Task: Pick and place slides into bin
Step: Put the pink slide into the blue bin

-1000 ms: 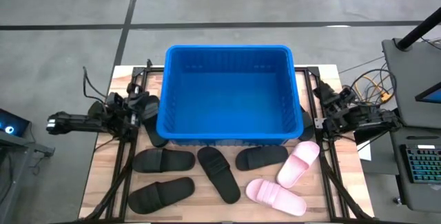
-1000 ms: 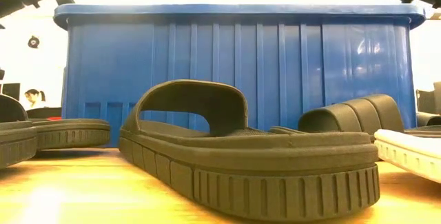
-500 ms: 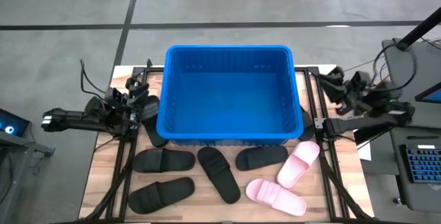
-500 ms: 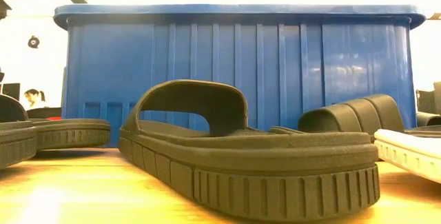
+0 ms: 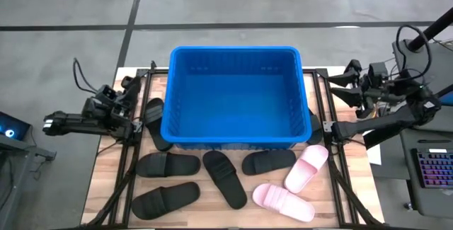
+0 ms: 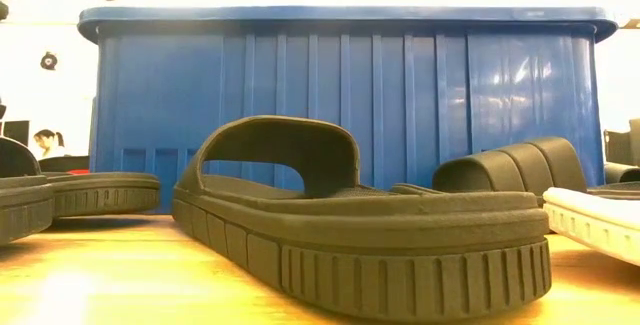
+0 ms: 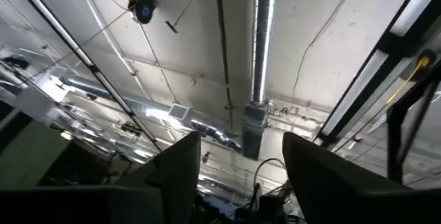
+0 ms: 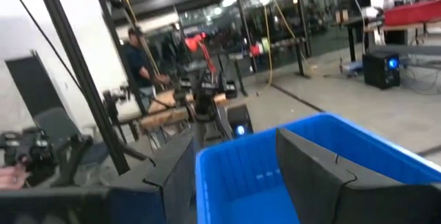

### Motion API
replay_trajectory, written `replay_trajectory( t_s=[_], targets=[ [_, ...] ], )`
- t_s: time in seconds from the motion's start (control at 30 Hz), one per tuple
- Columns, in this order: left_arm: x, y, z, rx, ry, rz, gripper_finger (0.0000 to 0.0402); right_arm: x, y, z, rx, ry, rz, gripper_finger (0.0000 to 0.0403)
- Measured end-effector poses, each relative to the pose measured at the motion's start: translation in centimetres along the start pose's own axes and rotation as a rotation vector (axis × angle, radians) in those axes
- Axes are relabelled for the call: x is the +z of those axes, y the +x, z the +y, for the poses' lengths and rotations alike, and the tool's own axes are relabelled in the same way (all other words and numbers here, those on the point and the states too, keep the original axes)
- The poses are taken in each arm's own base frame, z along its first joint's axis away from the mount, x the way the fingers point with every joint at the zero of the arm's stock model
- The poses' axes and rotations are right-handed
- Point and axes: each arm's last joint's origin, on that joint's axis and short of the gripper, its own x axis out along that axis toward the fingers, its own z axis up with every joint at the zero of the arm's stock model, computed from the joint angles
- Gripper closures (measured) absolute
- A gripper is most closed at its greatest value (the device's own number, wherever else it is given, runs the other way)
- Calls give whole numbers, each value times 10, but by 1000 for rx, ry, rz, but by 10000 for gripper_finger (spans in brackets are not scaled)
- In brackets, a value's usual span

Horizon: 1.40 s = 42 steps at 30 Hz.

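Overhead camera straight down on the table (image 5: 106,187), low camera level behind near slides (image 6: 360,235), both showing the bin (image 5: 233,95), left wrist camera angled upward, right one roughly level.

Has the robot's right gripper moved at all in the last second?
Yes. In the high view the right gripper has risen and turned, staying beside the bin's right side.

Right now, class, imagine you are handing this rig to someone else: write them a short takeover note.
Left gripper: jaws open, empty, at the table's left edge.
Right gripper: jaws open, empty, at the table's right edge.
Bin: on the table, empty.
Slides: six black and two pink on the table, in front of the bin and at its left and right sides.
Done: nothing binned.
Left: every slide.
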Motion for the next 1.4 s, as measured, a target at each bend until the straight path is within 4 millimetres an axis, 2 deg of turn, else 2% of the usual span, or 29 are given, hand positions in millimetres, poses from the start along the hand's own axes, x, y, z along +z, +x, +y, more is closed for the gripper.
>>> replay_trajectory(
  t_s=[0.23, 0.47, 0.63, 0.8, 1.0, 1.2, 1.4],
  targets=[
    [-8, 3, 6, 226, -102, -6, 210, 20, -1, 5, 0, 64, 0, 216],
    [-15, 17, -1, 152, -146, 54, 210, 35, 1, 12, 108, 40, 5, 218],
    [-20, 34, -9, 101, -71, 103, 210, 37, 3, 13, 129, 113, 17, 221],
    [-20, 43, -13, 85, -21, 110, 210, 32, 4, 13, 118, 203, 63, 221],
    [-23, 39, -12, 45, -21, 135, 210, 14, 12, 9, 1, 327, 224, 228],
    [-23, 29, -8, 39, -26, 140, 210, -4, 34, 9, -139, 438, 361, 230],
    [-18, 26, -8, 36, -33, 119, 210, -13, 59, 16, -98, 538, 490, 230]
  ],
)
